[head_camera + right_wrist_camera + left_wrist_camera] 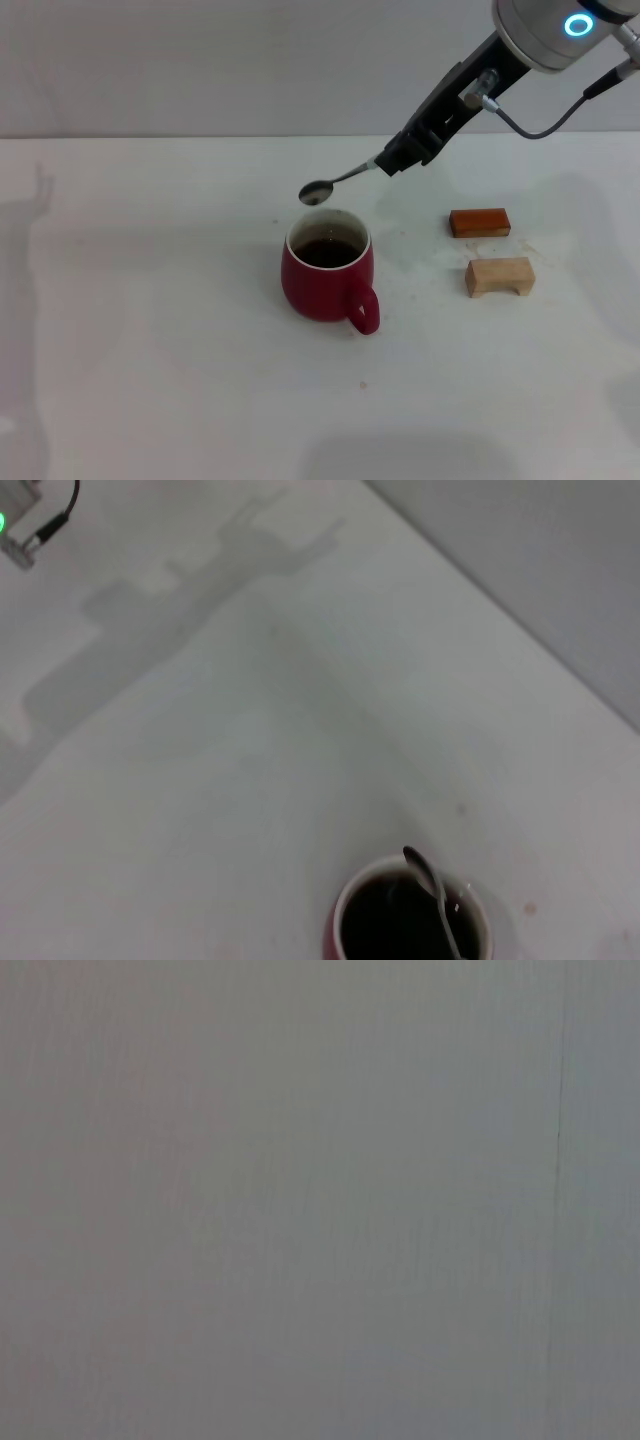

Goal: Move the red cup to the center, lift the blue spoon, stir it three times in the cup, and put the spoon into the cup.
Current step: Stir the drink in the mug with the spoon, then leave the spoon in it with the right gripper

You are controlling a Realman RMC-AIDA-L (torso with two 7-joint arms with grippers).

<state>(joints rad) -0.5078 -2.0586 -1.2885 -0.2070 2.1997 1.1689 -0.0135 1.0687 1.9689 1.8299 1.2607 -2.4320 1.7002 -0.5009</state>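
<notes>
The red cup [327, 270] stands upright near the middle of the white table [150, 330], handle toward me, with dark liquid inside. My right gripper [392, 159] comes in from the upper right and is shut on the blue spoon [337, 182]. Only the spoon's grey metal bowl and neck show; the handle is hidden in the fingers. The bowl hangs just above the cup's far rim. In the right wrist view the spoon [432, 890] lies over the cup's [410, 915] opening. My left gripper is out of view; its wrist view shows only a plain grey surface.
An orange-red block [479, 222] and a pale wooden block [499, 276] lie to the right of the cup. The table's back edge meets a grey wall [200, 60].
</notes>
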